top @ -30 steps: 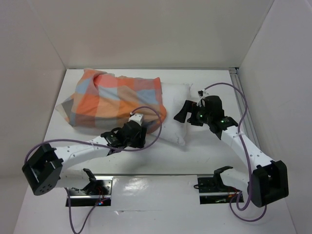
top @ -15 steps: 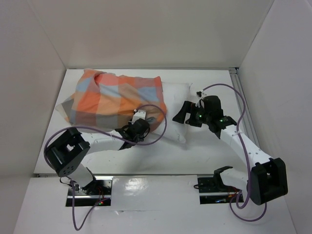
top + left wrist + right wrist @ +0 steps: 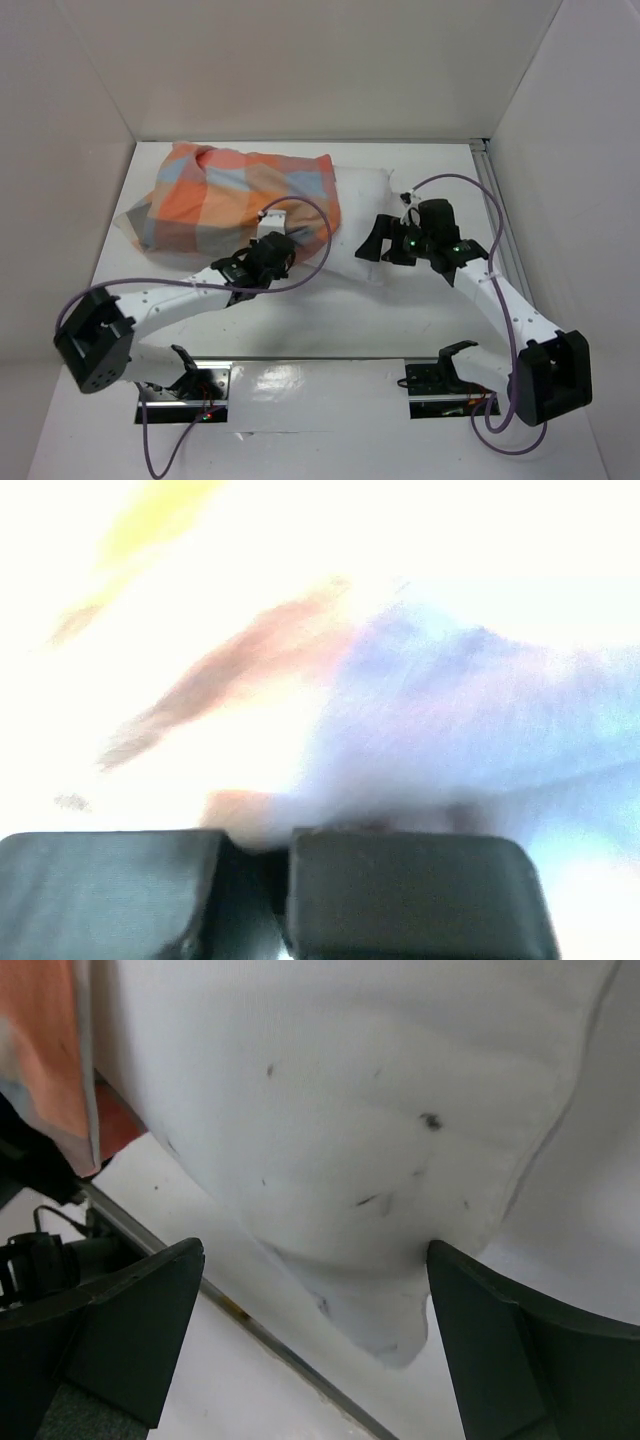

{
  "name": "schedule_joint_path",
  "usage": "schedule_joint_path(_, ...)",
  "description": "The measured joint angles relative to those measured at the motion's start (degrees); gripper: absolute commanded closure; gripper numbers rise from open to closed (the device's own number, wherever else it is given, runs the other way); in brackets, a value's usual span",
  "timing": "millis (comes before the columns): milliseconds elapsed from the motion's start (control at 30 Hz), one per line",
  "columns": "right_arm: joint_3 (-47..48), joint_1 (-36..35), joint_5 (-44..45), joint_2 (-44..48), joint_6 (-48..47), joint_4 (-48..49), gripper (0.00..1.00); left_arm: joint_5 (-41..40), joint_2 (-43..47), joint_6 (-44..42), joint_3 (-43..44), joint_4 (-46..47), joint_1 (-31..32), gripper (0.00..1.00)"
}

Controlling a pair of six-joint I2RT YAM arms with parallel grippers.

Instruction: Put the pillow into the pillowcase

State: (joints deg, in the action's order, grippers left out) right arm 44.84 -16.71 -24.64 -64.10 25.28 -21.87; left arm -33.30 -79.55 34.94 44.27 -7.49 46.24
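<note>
The checked orange, blue and grey pillowcase (image 3: 220, 200) lies at the back left with the white pillow (image 3: 365, 195) partly inside it; the pillow's right end sticks out. My left gripper (image 3: 283, 240) is at the pillowcase's near open edge. In the blurred left wrist view its pads (image 3: 400, 890) are closed together, the left gripper (image 3: 255, 845) pinching the pillowcase (image 3: 450, 710). My right gripper (image 3: 372, 243) stands open at the pillow's near right corner. In the right wrist view the right gripper (image 3: 315, 1260) straddles that corner of the pillow (image 3: 350, 1110) without touching it, with the pillowcase (image 3: 40, 1050) at the left.
White walls close in the table on three sides. A metal rail (image 3: 495, 220) runs along the right side. The left arm's purple cable (image 3: 322, 225) loops over the pillowcase's mouth. A metal strip (image 3: 250, 1320) marks the table's near edge.
My left gripper has closed at the pillowcase's near edge and moved slightly up into the cloth. The right gripper has drifted a little toward the pillow's corner, still open.
</note>
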Motion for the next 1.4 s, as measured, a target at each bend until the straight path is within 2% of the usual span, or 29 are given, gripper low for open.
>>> schedule_joint_path(67, -1.5, 0.0, -2.4, 0.1, 1.4, 2.8, 0.11, 2.4, 4.6, -0.2, 0.9, -1.5, -0.2, 1.00)
schedule_joint_path(100, -2.6, 0.0, -4.0, -0.5, 2.6, 5.2, 0.20, 3.9, 6.1, -0.2, 1.7, -2.0, -0.3, 1.00)
schedule_joint_path(133, -3.8, -0.2, -5.4, -1.6, 4.1, 8.5, 0.46, 5.8, 6.9, -0.3, 2.9, -2.4, -0.3, 1.00)
schedule_joint_path(200, -5.0, -1.4, -7.2, -5.5, 7.3, 15.3, 0.77, 9.2, 6.6, -0.4, 6.1, -3.6, 0.1, 1.00)
schedule_joint_path(267, -4.3, -3.5, -9.2, -12.3, 10.7, 22.4, 1.00, 12.2, 4.6, -0.5, 9.7, -4.6, 1.2, 1.00)
schedule_joint_path(300, -3.3, -4.5, -10.3, -15.7, 12.1, 25.4, 1.00, 13.9, 3.2, -0.4, 11.7, -5.5, 2.1, 1.00)
schedule_joint_path(433, 1.7, -6.2, -13.4, -23.5, 17.1, 34.3, 1.00, 20.2, -2.8, -0.5, 19.8, -9.7, 4.8, 1.00)
schedule_joint_path(600, 4.0, -0.3, -15.3, -22.5, 20.5, 41.9, 1.00, 26.2, -3.1, -1.8, 29.0, -13.9, 4.9, 1.00)
schedule_joint_path(667, 4.1, 2.0, -15.4, -20.7, 20.3, 41.8, 1.00, 28.5, -2.6, -2.8, 33.9, -16.3, 4.6, 1.00)
schedule_joint_path(767, 4.7, 2.7, -14.3, -14.1, 16.8, 35.9, 1.00, 30.2, -0.9, -5.0, 42.2, -21.6, 3.4, 1.00)
schedule_joint_path(833, 6.3, 2.3, -12.9, -7.6, 13.4, 28.7, 1.00, 30.2, 0.3, -6.7, 48.5, -25.9, 2.6, 1.00)
schedule_joint_path(967, 14.4, 1.6, -10.1, 4.5, 7.7, 14.0, 1.00, 30.6, -0.1, -9.4, 64.9, -35.4, 2.6, 1.00)
schedule_joint_path(1067, 21.7, 1.3, -6.7, 9.2, 5.7, 6.6, 1.00, 32.0, -1.7, -10.8, 74.1, -37.9, 2.2, 1.00)
schedule_joint_path(1133, 23.3, 1.3, -4.7, 10.7, 5.6, 4.5, 1.00, 34.8, -4.1, -11.1, 77.0, -37.9, 0.5, 1.00)
schedule_joint_path(1167, 23.1, 1.3, -3.3, 10.7, 6.0, 4.2, 0.92, 37.4, -5.9, -11.0, 78.0, -37.7, -1.4, 1.00)
schedule_joint_path(1233, 21.0, 1.4, -0.8, 8.7, 7.2, 4.1, 0.65, 41.6, -10.7, -10.7, 78.8, -37.4, -6.1, 1.00)
schedule_joint_path(1267, 19.6, 1.4, 0.8, 6.8, 7.8, 4.5, 0.31, 43.5, -13.6, -10.6, 79.2, -37.3, -8.4, 1.00)
schedule_joint_path(1300, 18.1, 1.6, 2.4, 4.5, 8.6, 5.2, 0.16, 44.9, -17.6, -10.6, 79.4, -37.0, -10.4, 0.95)
schedule_joint_path(1333, 16.6, 1.7, 4.4, 2.3, 8.8, 6.2, 0.05, 46.0, -21.8, -10.5, 79.4, -36.9, -12.1, 0.84)
schedule_joint_path(1367, 15.5, 1.9, 6.7, -0.8, 8.8, 6.7, 0.00, 46.9, -26.7, -10.5, 79.7, -36.9, -13.8, 0.61)
schedule_joint_path(1400, 15.1, 2.0, 9.0, -3.7, 8.4, 6.3, 0.00, 47.3, -30.9, -10.8, 80.1, -36.0, -15.0, 0.49)
